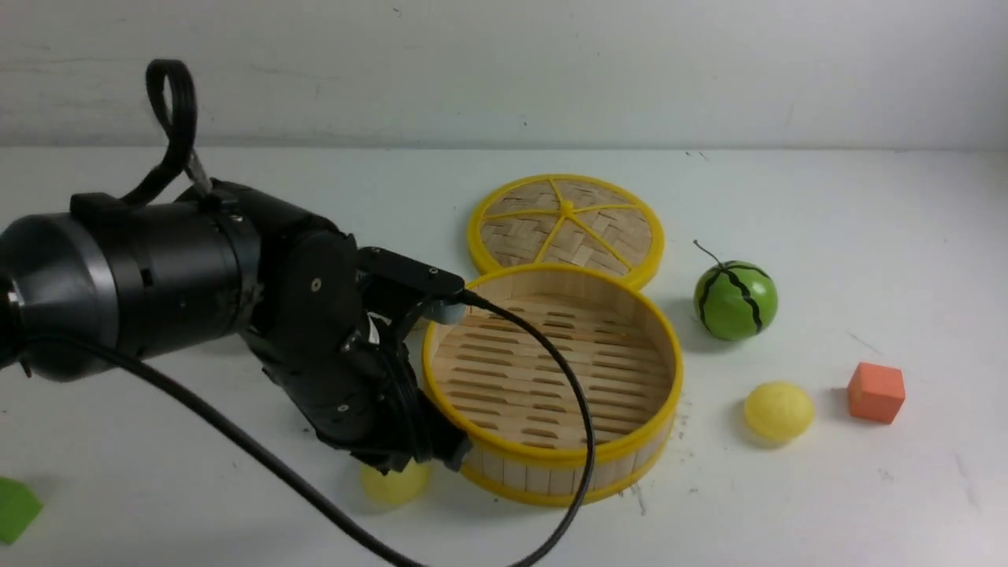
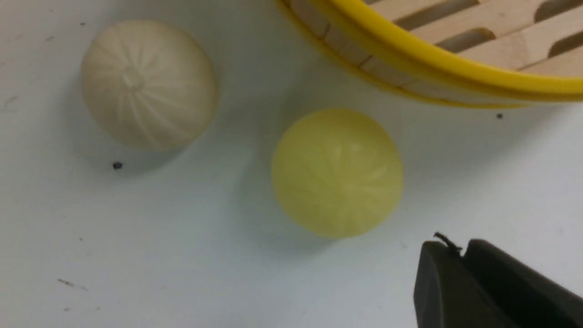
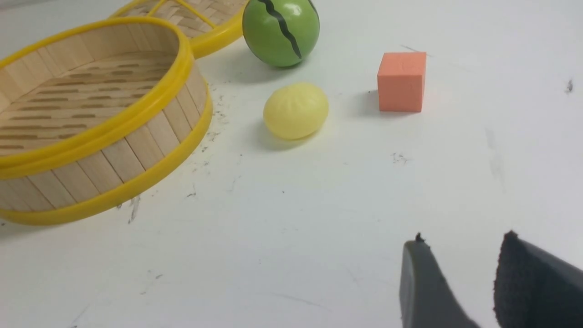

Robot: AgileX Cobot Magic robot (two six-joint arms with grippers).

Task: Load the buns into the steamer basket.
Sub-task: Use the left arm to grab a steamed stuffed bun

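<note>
The left pincer hangs low over the white table. Its two dark tips look pressed together, with nothing in them. Just ahead of those tips sits a pale yellow round toy bun, close but not touching. Past that bun is the wall of the round bamboo steamer basket with yellow rims, which has no bun in it yet. An off-white pleated round bun lies farther from the tips, off to one side. Both buns are round, so they have no long side, and their pleated tops face up. The left pincer would likely need to spread before going down around the yellow bun. The right pincer has its tips a little apart and empty. A second pale yellow bun lies well ahead of it, near an orange cube. The left arm is the nearer one for the first bun.
</note>
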